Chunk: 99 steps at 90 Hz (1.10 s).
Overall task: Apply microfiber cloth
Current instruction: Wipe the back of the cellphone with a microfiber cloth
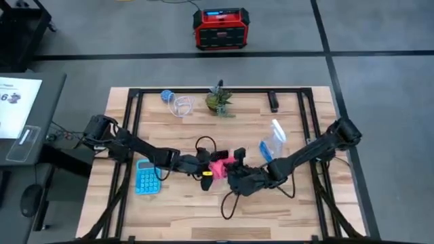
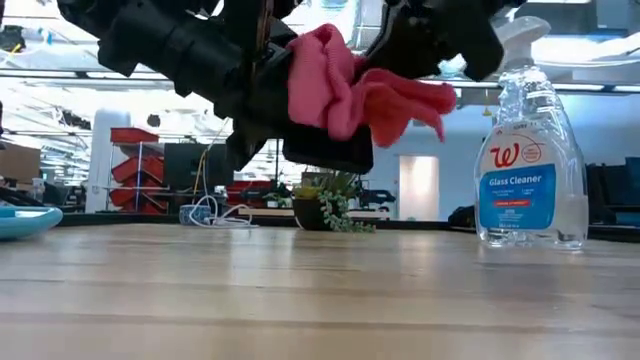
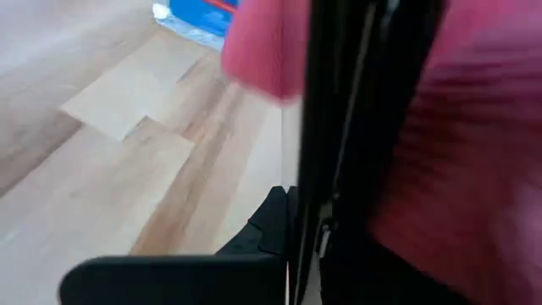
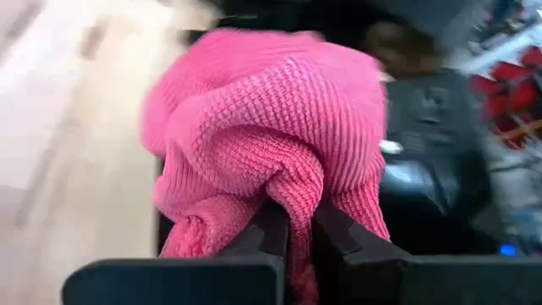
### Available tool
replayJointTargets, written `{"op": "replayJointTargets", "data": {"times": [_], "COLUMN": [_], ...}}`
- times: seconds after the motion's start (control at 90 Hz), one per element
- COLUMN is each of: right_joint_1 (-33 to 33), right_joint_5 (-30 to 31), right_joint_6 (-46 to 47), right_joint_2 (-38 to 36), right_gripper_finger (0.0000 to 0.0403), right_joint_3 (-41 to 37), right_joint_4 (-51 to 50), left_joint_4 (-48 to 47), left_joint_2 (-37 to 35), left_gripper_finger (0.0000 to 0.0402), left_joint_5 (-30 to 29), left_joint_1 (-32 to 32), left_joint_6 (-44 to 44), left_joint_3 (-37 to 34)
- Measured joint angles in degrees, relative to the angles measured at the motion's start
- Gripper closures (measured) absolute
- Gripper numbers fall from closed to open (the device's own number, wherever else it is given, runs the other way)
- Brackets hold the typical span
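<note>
Cloth first: your right gripper has its two dark fingers pinched on a fold of the soft bright pink microfiber cloth, bunched and lifted clear of the light wooden table, near centre. At nine o'clock of it, the left gripper holds a thin black slab, apparently the phone, edge-on; whether its fingers clamp it I cannot tell. Only a small fold is pinched, so, as I judge it, a hard wipe could drag the cloth free. Push too firmly and the slab may twist or drop. The clear glass cleaner spray bottle stands near at one o'clock; a wide elbow swing could topple it.
</note>
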Motion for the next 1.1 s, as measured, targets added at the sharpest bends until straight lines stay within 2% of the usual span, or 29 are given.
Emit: {"op": "replayJointTargets", "data": {"times": [0.122, 0.2, 0.256, 0.356, 0.4, 0.5, 0.711, 0.767, 0.944, 1.1], "right_joint_1": [0.01, -0.07, -0.01, -0.13, -0.30, -0.18, -0.38, -0.38, -0.17, 0.07], "right_joint_5": [-0.33, 1.99, 6.31, 18.84, 21.12, 19.92, 7.00, 6.08, 7.45, 16.47], "right_joint_6": [-0.25, -0.81, -2.11, -2.33, -2.37, -0.90, 5.30, 5.87, 6.29, 8.45], "right_joint_2": [0.07, 0.03, -0.14, -0.53, -0.60, -0.58, 2.76, 4.13, 4.42, 1.12], "right_gripper_finger": [0.0402, 0.0402, 0.0402, 0.0402, 0.0402, 0.0402, 0.0402, 0.0402, 0.0402, 0.0402], "right_joint_3": [-0.09, -0.14, -0.15, -0.08, -0.07, -0.09, -0.07, -0.06, -0.03, -0.13], "right_joint_4": [0.11, 1.72, 3.93, 9.63, 10.54, 10.00, 3.02, 2.23, 1.69, 2.00], "left_joint_4": [-0.11, -0.40, -0.32, -0.09, -0.60, -0.81, 2.15, 2.53, 2.04, 3.49], "left_joint_2": [-0.06, -0.08, -0.14, -0.23, -0.23, -0.23, -0.10, -0.10, -0.01, -0.23], "left_gripper_finger": [0.0399, 0.0399, 0.0399, 0.0399, 0.0399, 0.0399, 0.0399, 0.0399, 0.0399, 0.0399], "left_joint_5": [0.34, 0.70, 0.70, 0.46, 0.41, 0.94, 1.66, 2.10, 3.17, 3.97], "left_joint_1": [0.43, 0.44, 0.47, 0.55, 0.56, 0.97, 2.26, 2.50, 3.29, 3.23], "left_joint_6": [0.08, 0.45, 0.61, 0.31, 0.14, -0.64, -1.43, -1.41, -2.02, -2.04], "left_joint_3": [-0.05, -0.05, -0.02, 0.08, 0.08, -0.91, -2.76, -2.77, -2.85, -2.63]}}
